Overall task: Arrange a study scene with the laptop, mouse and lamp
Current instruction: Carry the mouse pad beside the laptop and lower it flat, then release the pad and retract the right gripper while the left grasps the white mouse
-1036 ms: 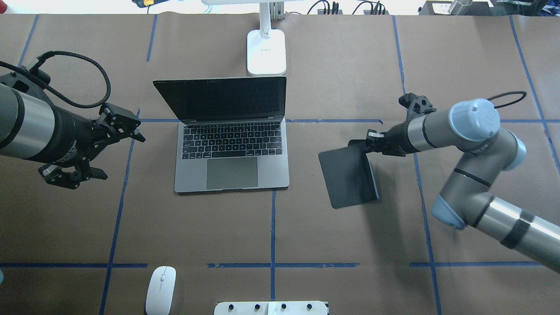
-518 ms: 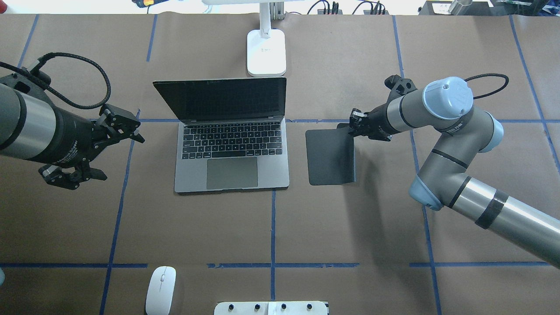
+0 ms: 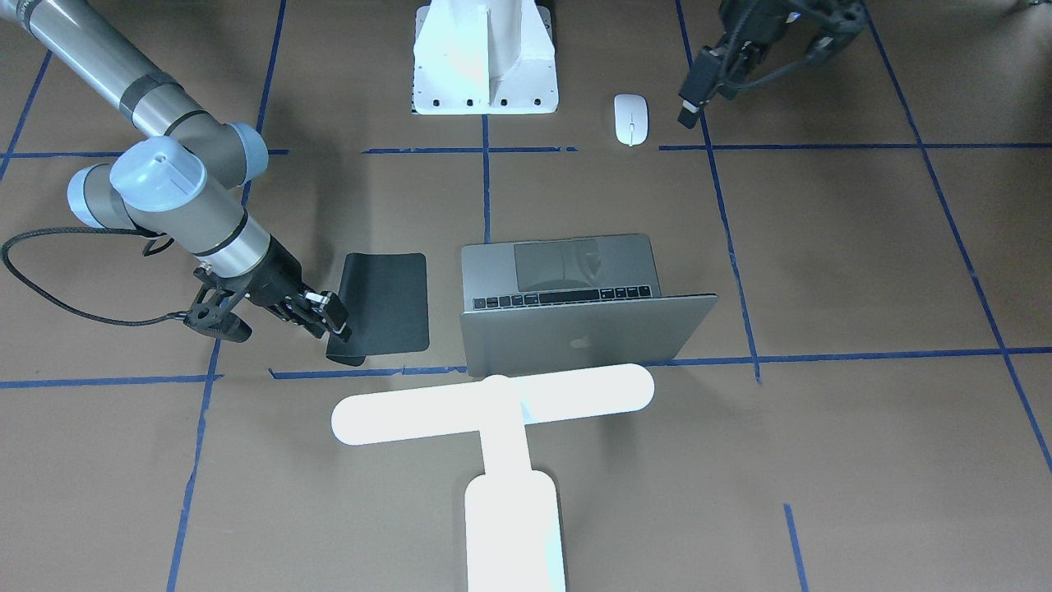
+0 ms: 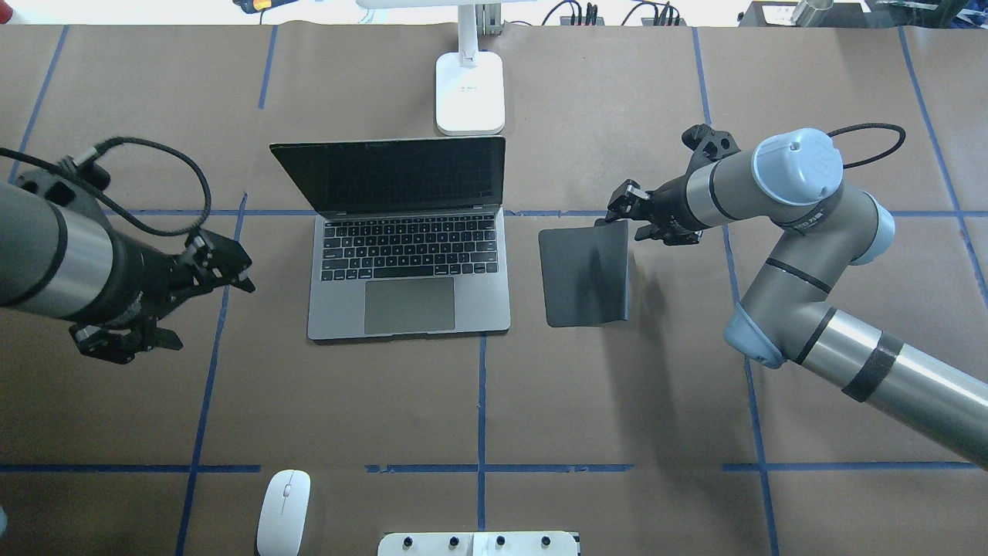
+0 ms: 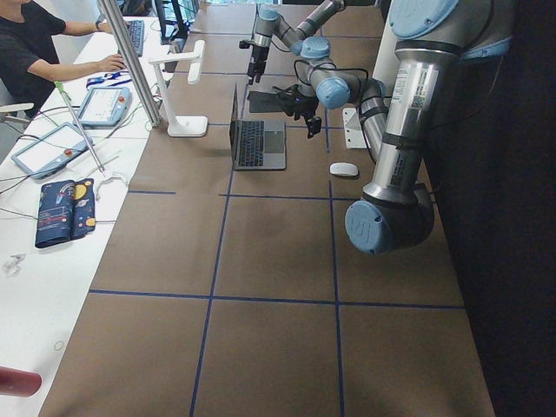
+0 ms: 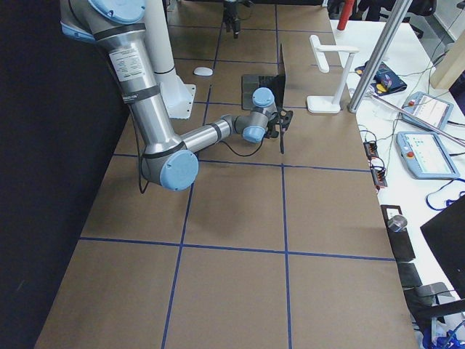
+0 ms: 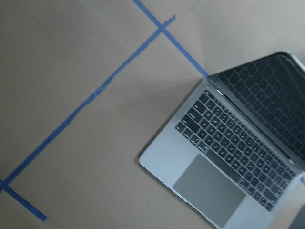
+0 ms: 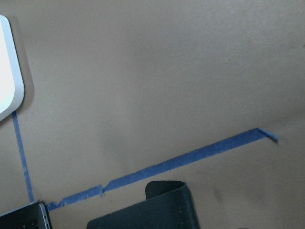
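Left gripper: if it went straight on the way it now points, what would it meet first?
The left gripper would likely meet the brown paper-covered table short of the slim grey-silver open laptop; its wrist view centres on paper. Depth is unclear.

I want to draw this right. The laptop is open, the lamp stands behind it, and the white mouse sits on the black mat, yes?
Not quite: the mouse lies on the bare table near the white pedestal, far from the black mat, as the overhead exterior view shows. The laptop is open, with the lamp behind it.
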`<action>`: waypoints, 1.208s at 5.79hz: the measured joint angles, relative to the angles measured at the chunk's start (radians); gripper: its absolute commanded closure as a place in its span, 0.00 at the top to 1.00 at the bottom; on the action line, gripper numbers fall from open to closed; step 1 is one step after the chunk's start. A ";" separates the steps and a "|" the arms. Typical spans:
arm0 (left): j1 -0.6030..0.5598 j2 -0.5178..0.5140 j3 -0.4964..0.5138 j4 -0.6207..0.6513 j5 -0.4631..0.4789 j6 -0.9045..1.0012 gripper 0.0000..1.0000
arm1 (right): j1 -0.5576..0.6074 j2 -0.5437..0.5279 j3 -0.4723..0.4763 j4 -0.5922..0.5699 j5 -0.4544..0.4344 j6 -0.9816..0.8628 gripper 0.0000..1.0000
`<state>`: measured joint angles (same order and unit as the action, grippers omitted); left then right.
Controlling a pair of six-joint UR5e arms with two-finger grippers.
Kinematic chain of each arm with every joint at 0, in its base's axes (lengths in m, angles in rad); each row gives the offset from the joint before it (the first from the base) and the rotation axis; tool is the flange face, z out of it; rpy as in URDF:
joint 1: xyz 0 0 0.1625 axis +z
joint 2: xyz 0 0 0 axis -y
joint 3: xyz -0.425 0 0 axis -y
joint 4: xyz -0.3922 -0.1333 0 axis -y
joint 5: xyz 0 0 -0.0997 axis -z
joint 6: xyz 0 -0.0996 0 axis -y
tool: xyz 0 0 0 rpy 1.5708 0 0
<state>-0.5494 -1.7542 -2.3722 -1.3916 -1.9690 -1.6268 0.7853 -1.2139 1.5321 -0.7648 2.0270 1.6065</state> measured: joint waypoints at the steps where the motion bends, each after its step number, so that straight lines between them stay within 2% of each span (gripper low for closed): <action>1: 0.075 0.033 0.002 0.000 0.001 0.121 1.00 | 0.053 -0.051 0.041 -0.004 0.052 -0.007 1.00; 2: 0.144 0.063 0.009 -0.001 0.001 0.254 1.00 | 0.096 -0.138 0.101 -0.005 0.097 -0.045 1.00; 4: 0.265 0.068 0.087 -0.052 0.044 0.436 1.00 | 0.186 -0.323 0.224 -0.006 0.191 -0.180 1.00; 5: 0.297 0.067 0.123 -0.101 0.077 0.451 1.00 | 0.218 -0.355 0.246 -0.006 0.237 -0.203 1.00; 7: 0.328 0.069 0.210 -0.246 0.092 0.370 1.00 | 0.226 -0.368 0.254 -0.005 0.254 -0.210 1.00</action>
<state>-0.2211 -1.6857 -2.1618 -1.6374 -1.8771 -1.2564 1.0114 -1.5821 1.7862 -0.7701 2.2814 1.3964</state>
